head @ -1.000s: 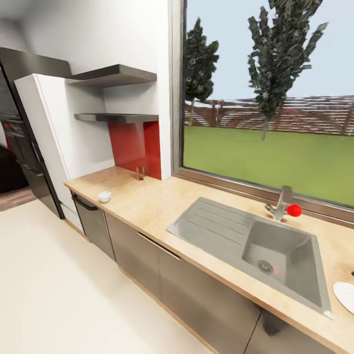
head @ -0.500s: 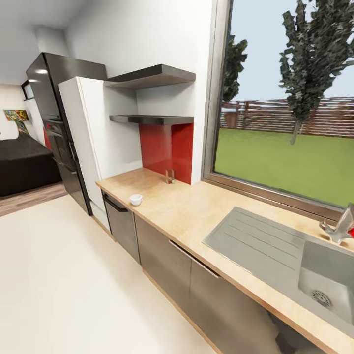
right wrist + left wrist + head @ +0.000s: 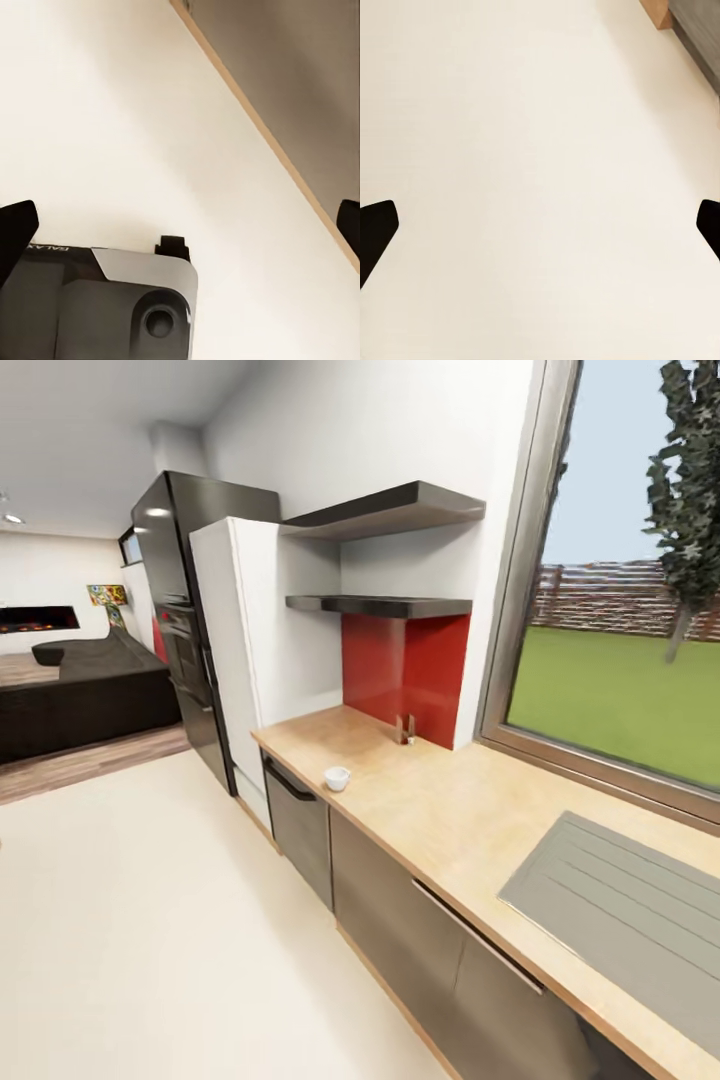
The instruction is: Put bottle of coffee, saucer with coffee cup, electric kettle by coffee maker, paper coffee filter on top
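A small white coffee cup [image 3: 337, 778] stands near the front edge of the wooden countertop [image 3: 450, 810], at its left end. Two dark wall shelves [image 3: 385, 603] hang above the red backsplash [image 3: 405, 660]; their top faces are hidden from this angle. A small clear-looking object [image 3: 405, 730] stands against the backsplash, too small to identify. My left gripper [image 3: 540, 232] is open over the pale floor, its black fingertips [image 3: 375, 232] wide apart. My right gripper [image 3: 180, 232] is also open, above the floor beside the cabinet base, with nothing between its fingers.
Grey cabinet fronts [image 3: 420, 920] and a dishwasher door [image 3: 295, 825] run under the counter. The sink's drainboard [image 3: 630, 910] lies at the right. A white tall cabinet [image 3: 245, 650] and a black oven tower [image 3: 185, 630] close the counter's left end. Open floor [image 3: 150, 920] leads to a dark sofa [image 3: 90, 695].
The camera has swung left: the sink basin, the tap and a white plate have left the picture, and the oven tower and the living room have come in. Nothing on the counter has moved.
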### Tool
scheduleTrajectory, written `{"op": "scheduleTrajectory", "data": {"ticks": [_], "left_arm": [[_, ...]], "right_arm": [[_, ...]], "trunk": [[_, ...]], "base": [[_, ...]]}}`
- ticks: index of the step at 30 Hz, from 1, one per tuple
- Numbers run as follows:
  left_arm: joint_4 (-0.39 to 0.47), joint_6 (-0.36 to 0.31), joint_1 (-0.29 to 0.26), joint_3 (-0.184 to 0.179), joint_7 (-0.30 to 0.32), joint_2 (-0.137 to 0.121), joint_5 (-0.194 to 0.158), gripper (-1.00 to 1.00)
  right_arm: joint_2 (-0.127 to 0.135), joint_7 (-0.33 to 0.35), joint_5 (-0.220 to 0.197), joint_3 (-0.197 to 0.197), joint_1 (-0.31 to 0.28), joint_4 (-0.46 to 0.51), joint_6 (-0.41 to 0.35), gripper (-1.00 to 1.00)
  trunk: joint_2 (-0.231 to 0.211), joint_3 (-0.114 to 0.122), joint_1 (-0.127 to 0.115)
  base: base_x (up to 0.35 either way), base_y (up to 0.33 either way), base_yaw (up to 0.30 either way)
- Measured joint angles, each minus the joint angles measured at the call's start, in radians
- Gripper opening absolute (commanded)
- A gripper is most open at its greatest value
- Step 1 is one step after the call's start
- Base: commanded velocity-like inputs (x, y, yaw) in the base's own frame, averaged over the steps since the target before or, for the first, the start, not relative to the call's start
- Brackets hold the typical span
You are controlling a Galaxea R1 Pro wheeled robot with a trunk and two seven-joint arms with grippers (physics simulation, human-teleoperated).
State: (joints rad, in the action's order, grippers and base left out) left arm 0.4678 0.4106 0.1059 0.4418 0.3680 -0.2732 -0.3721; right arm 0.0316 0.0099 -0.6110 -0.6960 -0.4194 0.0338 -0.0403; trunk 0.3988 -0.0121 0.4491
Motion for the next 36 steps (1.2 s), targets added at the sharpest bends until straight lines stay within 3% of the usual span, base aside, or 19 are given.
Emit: {"op": "scheduleTrajectory", "data": {"ticks": [10,18,36], "left_arm": [[0.000,0.001,0.000,0.001,0.000,0.002,0.001,1.00],[0.000,0.003,0.000,-0.005,0.001,0.004,0.002,1.00],[0.000,0.002,-0.001,-0.014,0.003,0.005,0.016,1.00]], "right_arm": [[0.003,0.000,0.007,-0.001,0.000,-0.002,0.000,1.00],[0.009,0.001,0.052,-0.001,0.001,-0.003,0.000,1.00],[0.006,0.001,0.055,-0.001,0.001,-0.002,0.000,1.00]], "trunk": [[0.000,0.000,0.000],[0.000,0.000,0.000],[0.000,0.000,0.000]], "base": [[0.260,0.252,0.130],[0.244,0.263,0.004],[0.244,0.262,0.000]]}}
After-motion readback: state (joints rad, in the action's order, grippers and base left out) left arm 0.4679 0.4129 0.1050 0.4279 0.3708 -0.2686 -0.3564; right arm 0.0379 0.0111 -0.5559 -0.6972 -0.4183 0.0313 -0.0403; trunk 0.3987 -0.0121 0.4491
